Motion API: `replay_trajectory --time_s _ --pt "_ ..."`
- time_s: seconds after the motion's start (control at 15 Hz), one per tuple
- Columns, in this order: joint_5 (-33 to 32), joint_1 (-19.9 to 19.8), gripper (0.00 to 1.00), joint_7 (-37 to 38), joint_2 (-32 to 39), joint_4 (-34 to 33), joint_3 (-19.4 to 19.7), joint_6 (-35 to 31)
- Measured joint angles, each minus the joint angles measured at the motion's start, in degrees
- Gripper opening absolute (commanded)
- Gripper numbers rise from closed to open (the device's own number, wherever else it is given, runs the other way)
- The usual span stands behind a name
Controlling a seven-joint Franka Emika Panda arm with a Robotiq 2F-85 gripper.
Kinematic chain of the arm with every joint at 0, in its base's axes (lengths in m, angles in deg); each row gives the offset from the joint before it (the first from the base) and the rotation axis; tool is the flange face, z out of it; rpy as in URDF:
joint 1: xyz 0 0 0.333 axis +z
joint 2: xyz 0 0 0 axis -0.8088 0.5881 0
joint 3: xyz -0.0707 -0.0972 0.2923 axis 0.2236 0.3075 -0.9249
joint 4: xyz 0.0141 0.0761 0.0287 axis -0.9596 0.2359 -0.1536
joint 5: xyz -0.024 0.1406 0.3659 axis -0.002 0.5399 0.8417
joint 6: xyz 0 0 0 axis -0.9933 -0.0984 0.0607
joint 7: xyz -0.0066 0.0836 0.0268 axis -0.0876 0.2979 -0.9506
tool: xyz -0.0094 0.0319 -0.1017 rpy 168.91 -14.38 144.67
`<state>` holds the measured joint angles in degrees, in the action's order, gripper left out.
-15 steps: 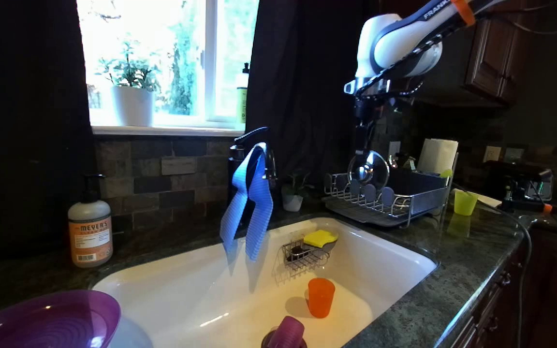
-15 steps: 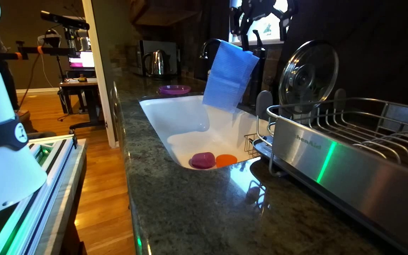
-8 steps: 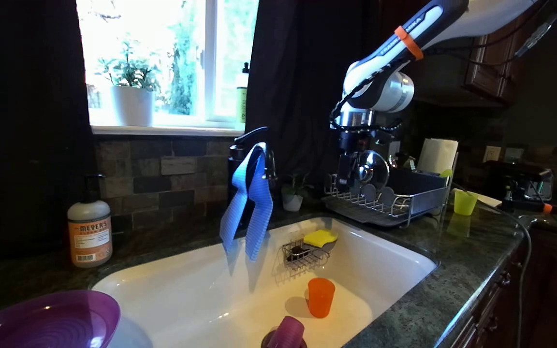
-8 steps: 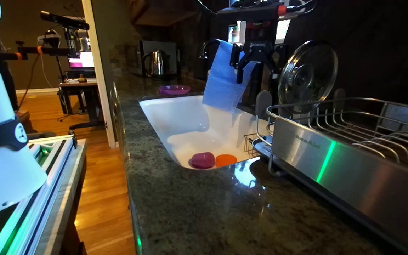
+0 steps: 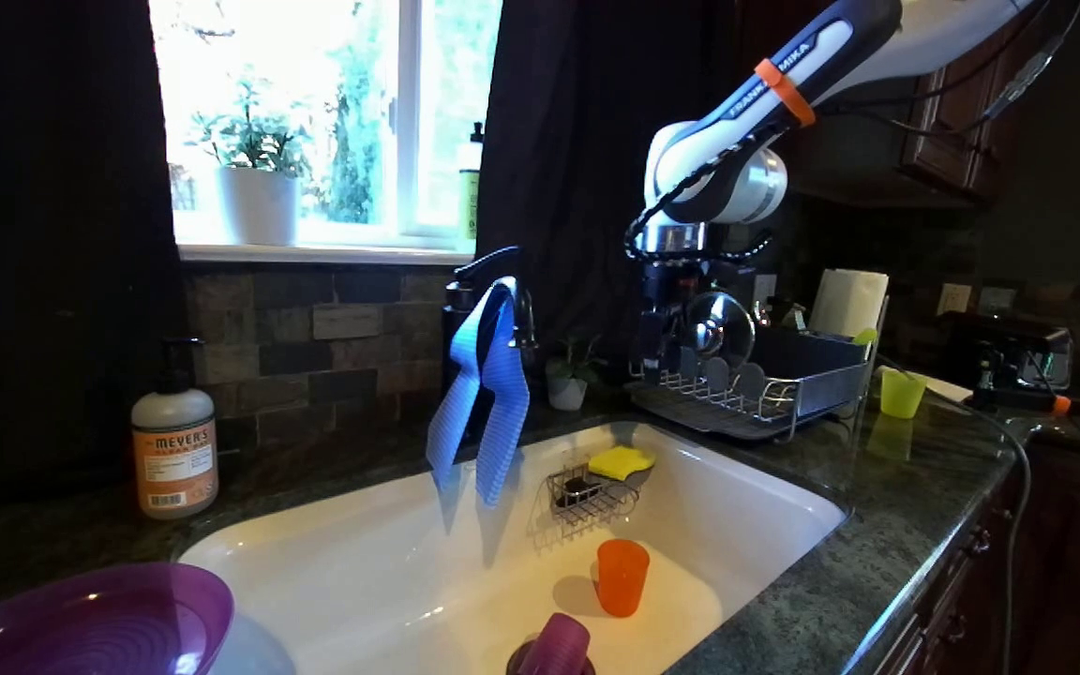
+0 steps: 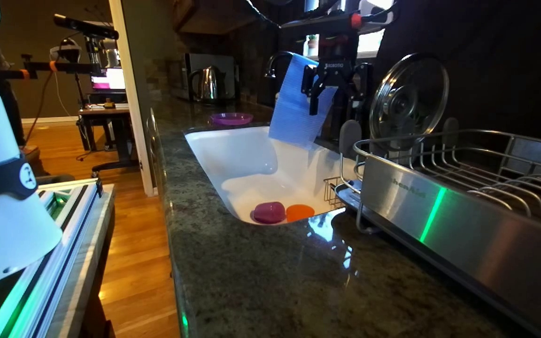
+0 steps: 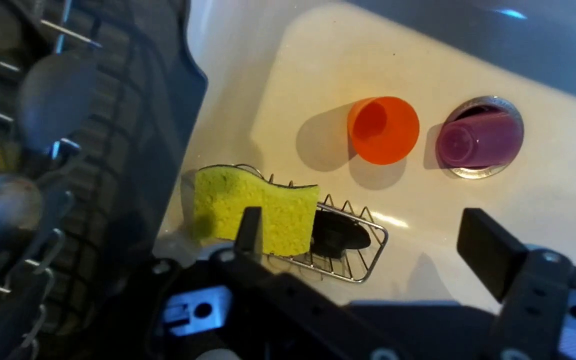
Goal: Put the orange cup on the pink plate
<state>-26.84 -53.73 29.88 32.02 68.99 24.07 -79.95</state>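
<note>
The orange cup (image 5: 622,578) stands upright on the sink floor, near the purple cup. It also shows in an exterior view (image 6: 300,213), partly hidden by the counter edge, and in the wrist view (image 7: 393,137). The pink plate (image 5: 99,614), glossy magenta-purple, sits on the counter at the sink's far end from the dish rack; it also shows in an exterior view (image 6: 231,120) and is out of the wrist view. My gripper (image 7: 363,230) is open and empty, pointing down, high above the sink's rack-side end, over the wire caddy. It shows in both exterior views (image 6: 335,107) (image 5: 657,352).
A purple cup (image 7: 488,137) lies on its side at the drain. A wire caddy (image 7: 353,277) holds a yellow sponge (image 7: 278,215). The dish rack (image 6: 406,188) with a glass lid (image 6: 409,101) stands beside the gripper. A blue cloth (image 5: 502,412) hangs on the faucet.
My gripper has come down from higher up and shifted toward the sink, mostly in the first half second. The orange cup and the pink plate have not moved.
</note>
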Motion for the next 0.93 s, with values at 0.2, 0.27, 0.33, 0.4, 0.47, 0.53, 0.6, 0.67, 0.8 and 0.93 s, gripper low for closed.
replay_trajectory --time_s 0.2,0.27,0.33,0.4,0.47,0.53,0.6,0.67,0.8,0.93 --pt "-1.65 2.52 1.00 9.27 3.41 -0.03 -1.93 -1.81" --pt "-1.66 3.13 1.00 11.25 4.89 0.10 -2.33 -4.32" --pt "-1.62 3.43 1.00 12.44 6.39 0.51 -2.60 -8.43" --pt "-1.60 3.46 1.00 13.51 7.74 1.12 -2.69 -13.52" --pt "-1.61 3.45 1.00 14.89 8.69 1.92 -2.53 -18.55" --pt "-1.78 3.47 1.00 16.73 9.32 3.16 -2.10 -23.43" --pt "-2.34 3.69 1.00 19.23 9.70 4.74 -1.33 -28.03" --pt "-3.11 4.19 1.00 21.86 9.87 6.40 -0.29 -32.29" --pt "-3.68 4.81 1.00 23.31 9.95 8.30 0.70 -36.05" --pt "-3.66 4.78 1.00 23.24 9.94 7.98 0.69 -36.05"
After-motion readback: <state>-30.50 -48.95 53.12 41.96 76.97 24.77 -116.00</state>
